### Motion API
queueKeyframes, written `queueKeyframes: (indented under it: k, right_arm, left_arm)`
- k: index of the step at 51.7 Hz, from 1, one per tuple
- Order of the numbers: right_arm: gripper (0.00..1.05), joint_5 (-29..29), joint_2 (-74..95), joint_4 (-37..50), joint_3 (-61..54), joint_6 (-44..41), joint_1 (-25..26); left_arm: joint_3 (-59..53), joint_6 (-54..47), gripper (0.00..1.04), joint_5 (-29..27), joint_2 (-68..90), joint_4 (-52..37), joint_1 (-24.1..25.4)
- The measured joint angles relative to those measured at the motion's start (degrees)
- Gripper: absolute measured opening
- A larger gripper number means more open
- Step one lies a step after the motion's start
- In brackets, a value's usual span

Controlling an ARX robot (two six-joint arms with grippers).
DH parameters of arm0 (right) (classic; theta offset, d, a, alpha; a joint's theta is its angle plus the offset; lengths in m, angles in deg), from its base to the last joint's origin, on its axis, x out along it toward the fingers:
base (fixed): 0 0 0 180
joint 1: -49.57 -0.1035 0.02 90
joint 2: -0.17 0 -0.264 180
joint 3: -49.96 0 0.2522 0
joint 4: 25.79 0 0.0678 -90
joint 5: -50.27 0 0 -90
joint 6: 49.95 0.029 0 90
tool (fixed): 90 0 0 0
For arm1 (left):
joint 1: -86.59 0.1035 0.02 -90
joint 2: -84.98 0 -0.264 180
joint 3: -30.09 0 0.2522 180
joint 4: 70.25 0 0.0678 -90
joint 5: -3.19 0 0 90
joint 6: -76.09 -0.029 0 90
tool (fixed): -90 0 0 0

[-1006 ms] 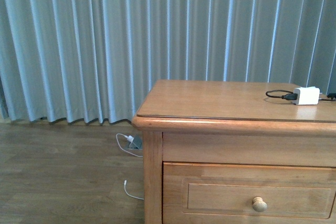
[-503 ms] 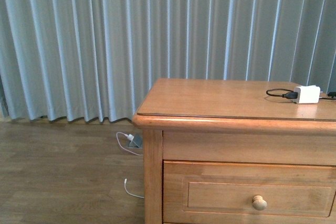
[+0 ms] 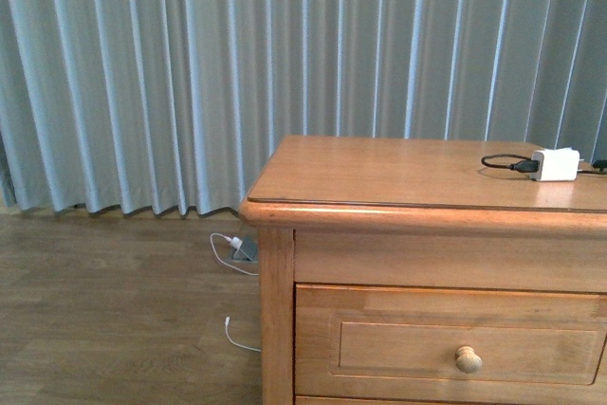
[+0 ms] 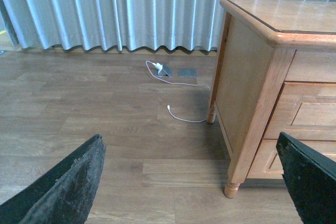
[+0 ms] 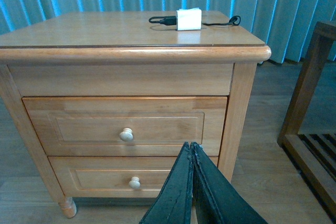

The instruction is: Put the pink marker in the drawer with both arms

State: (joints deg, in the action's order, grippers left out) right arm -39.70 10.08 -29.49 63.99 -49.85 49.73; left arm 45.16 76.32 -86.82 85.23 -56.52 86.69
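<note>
The pink marker shows in no view. The drawer (image 3: pixel 469 343) is the top one of the honey wooden dresser (image 3: pixel 427 177), shut, with its round knob (image 3: pixel 468 359). It also shows in the right wrist view (image 5: pixel 126 121) with its knob (image 5: pixel 126 134), above the lower drawer (image 5: pixel 131 179). My right gripper (image 5: pixel 190 145) is shut and empty, in front of the dresser near its corner post. My left gripper (image 4: pixel 189 137) is wide open and empty over the floor beside the dresser's side (image 4: pixel 247 66). Neither arm shows in the front view.
A white charger block (image 3: pixel 555 164) with a black cable lies on the dresser top; it shows in the right wrist view (image 5: pixel 188 19). A white cable and floor socket (image 4: pixel 164 70) lie by the grey curtain (image 3: pixel 190 73). A dark wooden slatted frame (image 5: pixel 310 103) stands beside the dresser.
The front view has shifted a little: the dresser and charger sit slightly higher in the frame than before. Nothing on the dresser has moved.
</note>
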Motion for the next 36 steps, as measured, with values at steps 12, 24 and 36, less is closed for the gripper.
queueKeyframes:
  k: [12, 24, 36]
  right_arm:
    - [0.01, 0.02, -9.60, -9.99, 0.07, -0.02, 0.00]
    - [0.01, 0.00, -9.66, -10.03, 0.07, -0.02, 0.00]
    - [0.46, 0.00, -9.66, -10.03, 0.07, -0.09, 0.00]
  left_arm:
    - [0.00, 0.00, 0.99, 0.00, 0.00, 0.00, 0.00]
    - [0.00, 0.00, 0.99, 0.00, 0.00, 0.00, 0.00]
    - [0.00, 0.02, 0.99, 0.00, 0.00, 0.00, 0.00]
